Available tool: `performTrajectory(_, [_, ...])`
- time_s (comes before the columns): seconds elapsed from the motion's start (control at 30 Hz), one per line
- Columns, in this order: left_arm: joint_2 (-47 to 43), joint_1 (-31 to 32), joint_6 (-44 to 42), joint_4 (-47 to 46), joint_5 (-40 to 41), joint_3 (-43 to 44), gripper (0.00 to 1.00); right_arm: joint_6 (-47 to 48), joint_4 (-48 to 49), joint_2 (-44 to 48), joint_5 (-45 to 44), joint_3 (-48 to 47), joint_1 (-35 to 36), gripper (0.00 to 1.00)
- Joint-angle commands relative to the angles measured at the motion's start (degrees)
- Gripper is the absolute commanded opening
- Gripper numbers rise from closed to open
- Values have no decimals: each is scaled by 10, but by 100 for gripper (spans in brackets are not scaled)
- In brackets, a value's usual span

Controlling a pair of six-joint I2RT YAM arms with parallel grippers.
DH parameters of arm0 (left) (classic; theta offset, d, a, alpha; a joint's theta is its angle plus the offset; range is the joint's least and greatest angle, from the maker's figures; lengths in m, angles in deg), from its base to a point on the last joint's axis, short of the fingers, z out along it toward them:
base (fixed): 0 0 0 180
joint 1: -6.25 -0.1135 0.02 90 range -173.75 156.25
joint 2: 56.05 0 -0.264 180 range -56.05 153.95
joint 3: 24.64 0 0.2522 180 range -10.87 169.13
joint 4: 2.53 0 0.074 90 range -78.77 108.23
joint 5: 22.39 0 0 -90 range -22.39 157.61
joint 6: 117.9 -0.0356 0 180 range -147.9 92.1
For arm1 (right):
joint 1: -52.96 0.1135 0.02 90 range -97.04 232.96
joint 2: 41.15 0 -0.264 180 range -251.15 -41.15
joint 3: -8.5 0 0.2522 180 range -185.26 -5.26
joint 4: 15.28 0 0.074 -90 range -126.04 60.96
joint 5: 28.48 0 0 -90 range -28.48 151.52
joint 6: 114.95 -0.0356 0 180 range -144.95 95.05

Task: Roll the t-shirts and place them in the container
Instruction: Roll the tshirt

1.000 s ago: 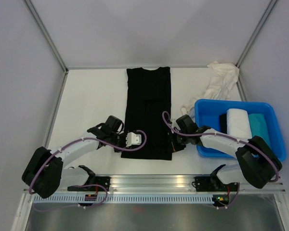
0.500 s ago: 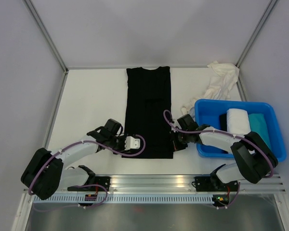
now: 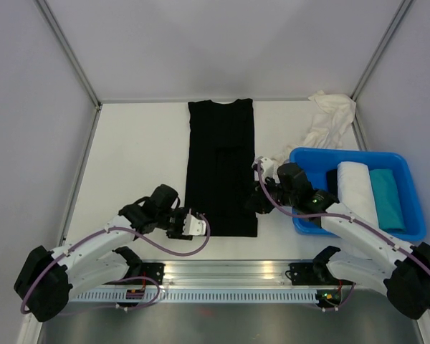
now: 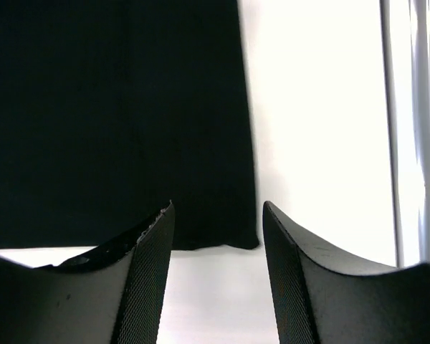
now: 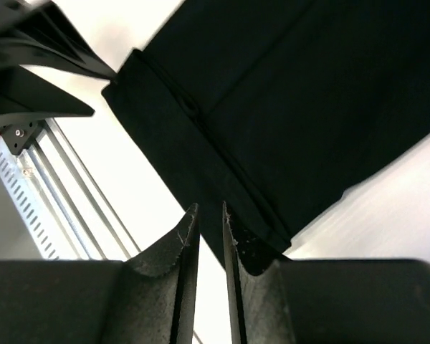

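A black t-shirt (image 3: 221,168) lies flat on the white table, folded into a long narrow strip with its hem toward the arms. My left gripper (image 3: 188,228) sits just outside the shirt's near left corner (image 4: 229,229). Its jaws (image 4: 217,215) are open with the shirt's near left corner in view between them. My right gripper (image 3: 254,204) hovers above the near right corner of the black shirt (image 5: 272,107). Its jaws (image 5: 210,211) stand a narrow gap apart and hold nothing. Rolled white (image 3: 356,186) and teal (image 3: 385,197) shirts lie in the tub. A crumpled cream shirt (image 3: 330,118) lies at the back right.
The blue plastic tub (image 3: 301,161) stands close to the right arm, at the right of the table. An aluminium rail (image 3: 229,272) runs along the near edge, also seen at the right of the left wrist view (image 4: 408,143). Grey walls enclose the table.
The right gripper went from shut to slightly open and rose off the shirt's near right corner. The left gripper opened wider and drew back toward the near edge, off the shirt.
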Motion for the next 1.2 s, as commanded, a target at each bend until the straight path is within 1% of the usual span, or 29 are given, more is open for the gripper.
performTrajectory(0.0, [23, 3, -31, 26, 13, -22, 59, 60, 37, 36, -11, 21, 12, 25])
performTrajectory(0.1, [39, 3, -44, 25, 18, -26, 60, 99, 64, 70, -32, 49, 25, 28])
performTrajectory(0.23, [50, 3, -60, 25, 19, -40, 59, 160, 51, 78, -42, 69, 40, 28])
performTrajectory(0.37, [54, 3, -63, 21, 27, -54, 53, 197, 54, 68, -53, 78, 68, 29])
performTrajectory(0.4, [54, 3, -63, 13, 29, -56, 47, 204, 47, 62, -52, 68, 73, 29])
performTrajectory(0.43, [55, 3, -56, 8, 33, -57, 43, 216, 37, 45, -53, 60, 76, 29])
performTrajectory(0.47, [61, 3, -52, 2, 37, -56, 40, 246, 27, 35, -58, 54, 86, 29])
performTrajectory(0.5, [64, 3, -48, -5, 45, -56, 32, 265, 8, 28, -68, 47, 93, 30])
performTrajectory(0.57, [70, 2, -34, -11, 55, -50, 22, 299, -9, 17, -95, 43, 116, 30])
performTrajectory(0.6, [72, 1, -18, -14, 67, -42, 3, 360, -20, 39, -88, 56, 126, 31])
performTrajectory(0.63, [72, 1, -18, -14, 69, -42, 2, 361, -20, 39, -88, 57, 126, 31])
performTrajectory(0.67, [70, -3, -11, -13, 69, -39, 2, 398, -26, 56, -84, 72, 128, 38])
performTrajectory(0.77, [72, -31, 29, -6, 44, -12, 2, 457, -33, 78, -83, 106, 137, 45])
performTrajectory(0.8, [73, -36, 33, -1, 30, -7, 2, 464, -32, 76, -84, 112, 147, 46])
performTrajectory(0.9, [74, -39, 34, 1, 23, -1, 2, 473, -24, 46, -104, 119, 171, 47])
performTrajectory(0.97, [74, -39, 33, 2, 21, 0, 2, 473, -15, 9, -142, 113, 202, 51])
performTrajectory(1.03, [76, -39, 34, 2, 22, 0, 2, 468, -4, -14, -190, 108, 229, 51])
performTrajectory(1.07, [76, -39, 33, 2, 20, -1, 2, 466, -1, -35, -197, 105, 235, 51])
performTrajectory(1.17, [75, -39, 33, 3, 22, 0, 2, 456, 14, -58, -196, 106, 250, 50])
